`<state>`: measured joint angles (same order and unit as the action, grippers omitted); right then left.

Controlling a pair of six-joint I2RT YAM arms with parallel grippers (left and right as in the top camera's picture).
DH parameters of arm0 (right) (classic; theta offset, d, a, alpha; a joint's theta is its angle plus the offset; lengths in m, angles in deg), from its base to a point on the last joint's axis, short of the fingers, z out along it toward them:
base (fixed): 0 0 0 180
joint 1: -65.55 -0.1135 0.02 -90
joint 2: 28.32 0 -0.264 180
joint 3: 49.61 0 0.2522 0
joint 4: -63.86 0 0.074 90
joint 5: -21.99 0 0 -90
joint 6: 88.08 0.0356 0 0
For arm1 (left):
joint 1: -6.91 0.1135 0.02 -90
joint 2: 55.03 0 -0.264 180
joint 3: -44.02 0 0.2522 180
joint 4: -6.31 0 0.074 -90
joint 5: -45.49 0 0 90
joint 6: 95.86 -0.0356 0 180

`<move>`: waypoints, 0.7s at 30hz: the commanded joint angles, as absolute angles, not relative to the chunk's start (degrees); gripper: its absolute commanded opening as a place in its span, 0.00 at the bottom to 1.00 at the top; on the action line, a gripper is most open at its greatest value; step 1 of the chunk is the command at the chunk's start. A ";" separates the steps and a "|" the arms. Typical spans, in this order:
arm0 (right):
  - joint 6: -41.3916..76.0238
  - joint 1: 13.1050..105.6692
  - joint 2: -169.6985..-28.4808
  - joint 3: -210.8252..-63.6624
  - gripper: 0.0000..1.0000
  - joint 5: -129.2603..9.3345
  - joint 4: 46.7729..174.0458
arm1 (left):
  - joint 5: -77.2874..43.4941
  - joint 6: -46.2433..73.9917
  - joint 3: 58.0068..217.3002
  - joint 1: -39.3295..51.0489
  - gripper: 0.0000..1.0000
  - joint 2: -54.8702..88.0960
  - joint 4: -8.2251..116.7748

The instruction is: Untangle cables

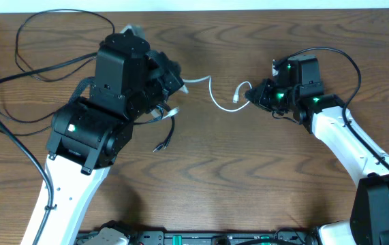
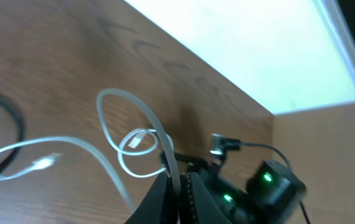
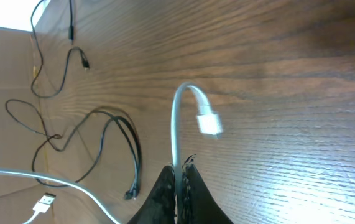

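A short white cable (image 1: 212, 93) hangs slack above the table's middle between my two grippers. My left gripper (image 1: 179, 80) is shut on one part of it; the left wrist view shows the white cable (image 2: 165, 140) running up from between the fingers (image 2: 178, 182) into a loop. My right gripper (image 1: 251, 94) is shut near its other end; the right wrist view shows the cable (image 3: 176, 118) arching up from the fingers (image 3: 179, 169) to a white plug (image 3: 209, 123). Long black cables (image 1: 51, 67) lie at the far left. A black cable end (image 1: 165, 139) lies below the left gripper.
The right wrist view shows a doubled black cable (image 3: 136, 154), thin black loops (image 3: 40, 134) beyond it, and a white USB plug (image 3: 43, 202) at lower left. Thick black leads run to the arms. The table's far edge is near the left arm.
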<state>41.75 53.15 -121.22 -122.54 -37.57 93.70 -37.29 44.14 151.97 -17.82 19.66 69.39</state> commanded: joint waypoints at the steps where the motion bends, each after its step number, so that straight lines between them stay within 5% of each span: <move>1: 41.91 53.10 -120.80 -122.89 0.11 -35.89 93.94 | -33.11 39.76 152.34 -17.49 0.07 19.79 68.36; 5: 41.23 53.28 -120.78 -122.89 0.22 -34.69 93.61 | -32.52 37.45 152.34 -17.56 0.07 19.81 68.60; 7: 39.72 53.80 -120.78 -122.89 0.37 -31.12 92.13 | -30.89 35.70 152.34 -17.58 0.07 19.81 68.54; 10: 39.50 55.94 -120.78 -123.03 0.81 -24.13 89.28 | -28.55 34.12 152.34 -17.58 0.07 19.81 68.47; 12: 39.41 57.67 -120.78 -123.05 0.94 -20.30 87.73 | -26.71 32.90 152.34 -17.58 0.07 19.81 67.90; 21: 35.46 65.12 -120.78 -123.07 0.99 -1.64 76.89 | -16.46 32.31 152.34 -17.67 0.07 19.81 64.49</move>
